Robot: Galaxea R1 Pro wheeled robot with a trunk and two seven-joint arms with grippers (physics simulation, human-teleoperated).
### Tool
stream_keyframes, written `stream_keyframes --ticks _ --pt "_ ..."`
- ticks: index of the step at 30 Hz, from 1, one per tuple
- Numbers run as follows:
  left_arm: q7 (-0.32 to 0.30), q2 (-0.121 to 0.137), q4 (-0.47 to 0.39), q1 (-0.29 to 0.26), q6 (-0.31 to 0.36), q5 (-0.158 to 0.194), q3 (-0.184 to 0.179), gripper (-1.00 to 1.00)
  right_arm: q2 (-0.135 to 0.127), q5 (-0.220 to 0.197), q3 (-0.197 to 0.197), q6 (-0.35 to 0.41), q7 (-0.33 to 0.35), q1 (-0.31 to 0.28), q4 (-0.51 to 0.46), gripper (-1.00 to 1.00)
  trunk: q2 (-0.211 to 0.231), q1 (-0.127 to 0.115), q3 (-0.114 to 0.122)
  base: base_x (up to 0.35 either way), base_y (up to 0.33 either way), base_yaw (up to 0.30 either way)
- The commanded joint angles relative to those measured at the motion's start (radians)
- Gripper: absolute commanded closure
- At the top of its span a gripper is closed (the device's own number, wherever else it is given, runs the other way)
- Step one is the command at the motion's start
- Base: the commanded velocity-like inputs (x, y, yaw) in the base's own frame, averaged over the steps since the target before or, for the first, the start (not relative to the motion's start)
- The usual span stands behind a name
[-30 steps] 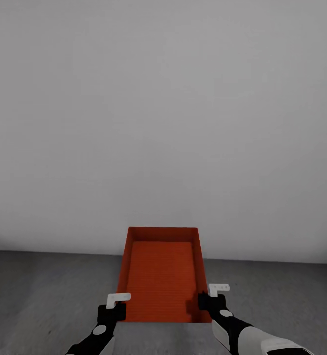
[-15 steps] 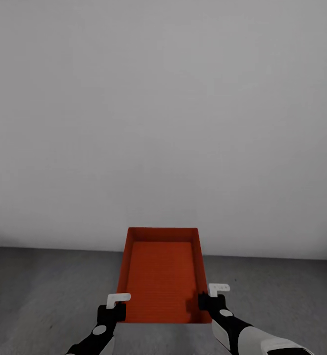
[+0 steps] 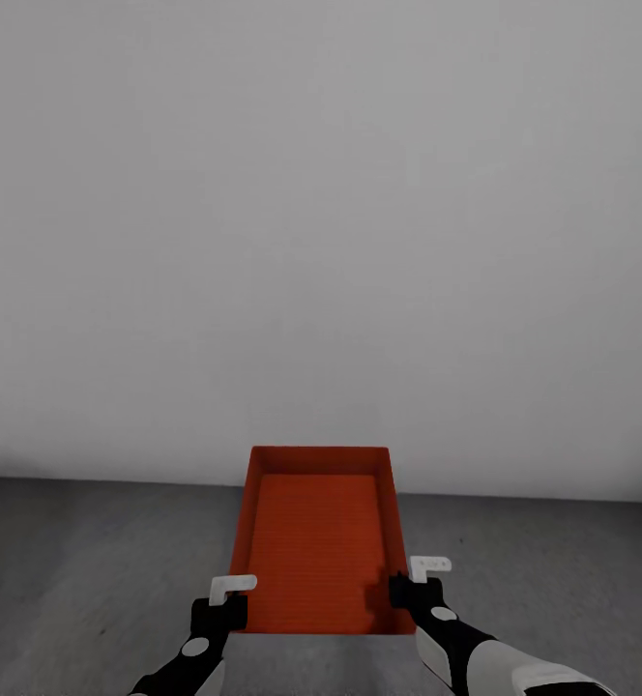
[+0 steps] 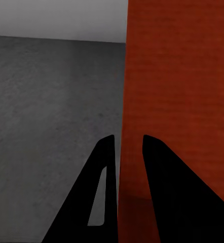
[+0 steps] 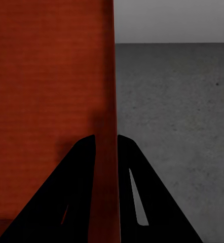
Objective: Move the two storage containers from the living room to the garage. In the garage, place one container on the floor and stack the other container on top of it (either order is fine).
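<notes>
Bin [image 3: 316,536] held level above grey floor [image 3: 89,561], near pale wall [image 3: 321,242]. Left gripper [image 3: 226,607] clamped on left side wall, right gripper [image 3: 403,592] on right, both near the close end. Likely stiff, light, smooth-walled; thin rims best hold, may slip if tilted.

The left gripper [image 4: 128,152] is pinching the storage container [image 4: 178,86] wall above the grey concrete floor [image 4: 51,101].

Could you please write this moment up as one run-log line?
place: garage, facing wall | load: one orange bin above floor | left gripper: shut on left wall | right gripper: shut on right wall
</notes>
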Motion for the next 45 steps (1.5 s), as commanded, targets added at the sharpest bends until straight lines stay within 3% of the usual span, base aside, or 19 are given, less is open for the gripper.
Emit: stream_keyframes --ticks 1,45 --pt "0.001 0.000 -0.003 -0.001 -0.010 -0.011 0.009 1.00 -0.013 -0.023 -0.070 -0.006 -0.017 -0.001 0.002 1.00 -0.001 0.000 -0.003 0.000 0.000 0.000" --pt "0.013 0.000 -0.001 -0.001 -0.010 -0.009 0.013 1.00 -0.013 -0.023 -0.070 -0.006 -0.017 -0.001 0.002 1.00 -0.001 0.000 -0.075 0.000 0.000 0.000"
